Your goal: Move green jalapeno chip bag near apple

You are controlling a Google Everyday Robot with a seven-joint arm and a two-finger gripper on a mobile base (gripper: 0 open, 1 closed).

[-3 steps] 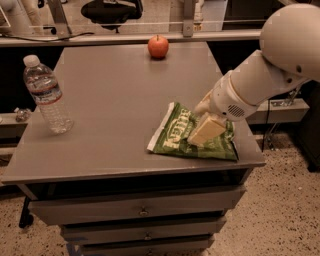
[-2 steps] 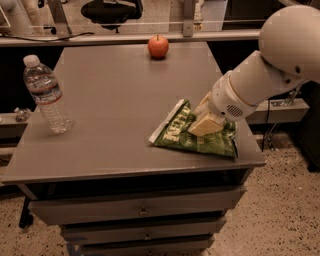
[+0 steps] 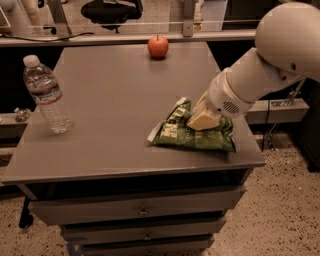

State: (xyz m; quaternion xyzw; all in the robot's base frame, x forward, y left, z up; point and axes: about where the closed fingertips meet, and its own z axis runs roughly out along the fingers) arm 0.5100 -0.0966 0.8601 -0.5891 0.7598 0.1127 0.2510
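The green jalapeno chip bag lies crumpled near the table's front right corner, its far edge raised. My gripper comes in from the right on a white arm. Its cream fingers are closed on the bag's upper middle. The apple, red-orange with a short stem, sits at the table's far edge, well beyond the bag.
A clear plastic water bottle stands upright at the left of the grey table. Drawers sit under the tabletop. A rail and a black chair stand behind the table.
The bag has bunched up and its far edge has risen under the gripper. The arm has shifted slightly. The apple and bottle have not moved.
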